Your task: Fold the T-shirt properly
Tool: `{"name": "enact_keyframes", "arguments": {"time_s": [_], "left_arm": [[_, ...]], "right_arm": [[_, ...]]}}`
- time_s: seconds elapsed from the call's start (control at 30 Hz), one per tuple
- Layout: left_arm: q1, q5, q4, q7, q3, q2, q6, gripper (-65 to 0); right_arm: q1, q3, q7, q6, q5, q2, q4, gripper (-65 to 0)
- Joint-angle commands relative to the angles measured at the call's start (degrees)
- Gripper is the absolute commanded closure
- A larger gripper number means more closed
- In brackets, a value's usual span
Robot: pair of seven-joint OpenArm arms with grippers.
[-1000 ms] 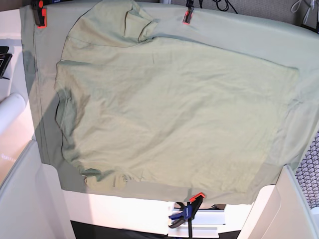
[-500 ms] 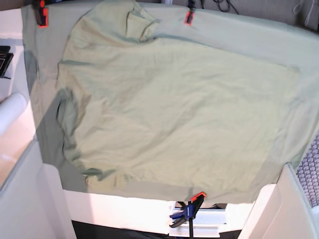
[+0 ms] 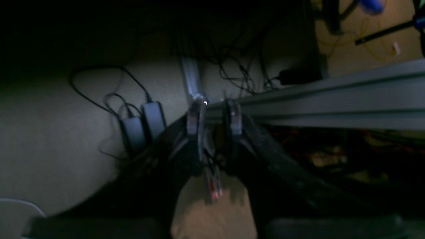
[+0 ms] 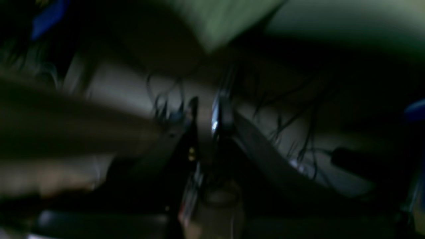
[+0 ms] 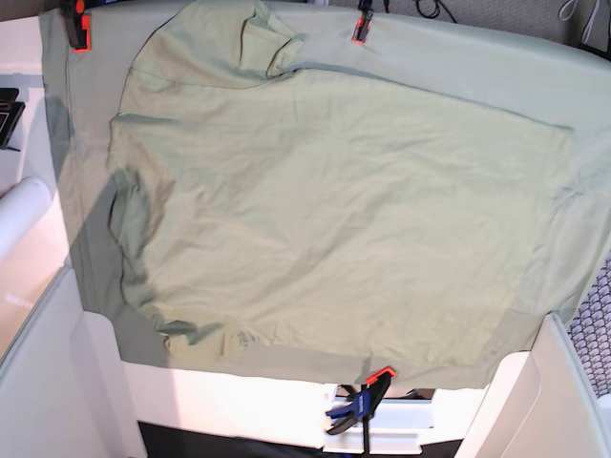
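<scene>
When looking at the base view, can see the T-shirt spread broad and wrinkled over the grey-green tablecloth, from upper left across the middle to the right side of the frame. Can make out a sleeve at upper left, with its opening creased near the top edge, and bunched fabric at lower left. Can follow rumpled folds down the left edge and a straighter edge down the right. Can find black-and-red clamps at upper left, top centre and bottom centre, all outside the shirt's outline.

In the left wrist view, see the left gripper with a narrow gap between the fingertips, in front of a pale beam and dim floor. In the right wrist view, see the right gripper slightly parted too, blurred, with green cloth at the top of the frame, beyond the fingertips and apart from them; cannot tell whether shirt or tablecloth. From the base view, place the shirt clear of both claws.
</scene>
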Motion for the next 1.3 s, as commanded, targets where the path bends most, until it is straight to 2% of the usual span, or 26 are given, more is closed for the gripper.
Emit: {"name": "enact_keyframes", "arguments": {"time_s": [0.0,0.07,0.17,0.23,0.27,0.4,0.9,1.1,1.27], "left_arm": [[1.9,-0.4,1.5,-0.7,-0.7,-0.7,-1.1,-13.6],[3.1,-0.4,3.1,-0.6,-1.5,-1.3,-1.1,-16.1],[4.4,-0.4,4.8,0.2,-1.7,-2.7,-1.1,-20.9],[4.7,-0.4,5.6,2.0,-1.7,-3.5,-1.1,-23.1],[4.9,-0.4,5.9,2.5,-1.7,-3.8,-1.1,-23.1],[6.0,-0.4,7.0,2.8,-1.7,-4.7,-1.1,-23.1],[6.2,-0.9,7.2,3.5,-1.7,-4.7,-1.1,-23.1],[6.2,-6.5,7.4,7.8,-2.9,-4.7,-1.1,-23.1],[6.2,-13.8,9.9,14.3,-8.8,-4.7,-1.1,-23.0]], "right_arm": [[-0.4,1.2,-0.5,0.3,2.5,0.3,2.4,-4.1],[1.3,3.5,-4.9,-0.1,7.3,-0.4,4.9,-10.2],[5.2,7.2,-11.5,-1.2,14.2,-2.3,5.7,-28.4],[7.4,9.1,-15.8,-4.2,18.1,-3.9,5.7,-37.1],[8.4,9.9,-17.4,-5.3,19.7,-4.5,5.7,-38.3],[11.5,11.2,-20.3,-5.2,22.3,-6.2,5.7,-38.3],[17.1,8.2,-23.3,-5.2,22.4,-6.3,2.9,-38.2],[18.4,5.3,-23.3,-5.0,21.6,-8.2,2.7,-38.2],[19.7,3.6,-23.3,-5.0,20.8,-9.3,2.6,-38.2]]}}
